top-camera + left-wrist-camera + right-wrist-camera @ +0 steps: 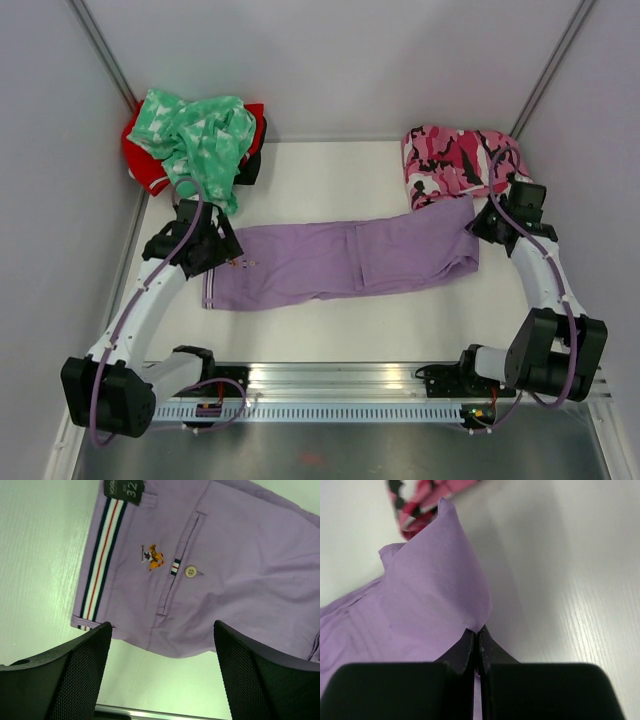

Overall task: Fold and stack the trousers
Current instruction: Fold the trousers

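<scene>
Right hand (pixel 478 631) clamped on the trousers (pixel 340 262) by the folded end of the legs, ready to fold over; left hand (pixel 162 629) hangs apart above the waistband (pixel 102 555), likely to grab it

Bright, even light w/ soft shadows; rail (pixel 330 376) glare.

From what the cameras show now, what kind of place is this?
Probably a robot test cell: plain walls close in a white table, and a left arm and right arm stand on a metal rail.
</scene>
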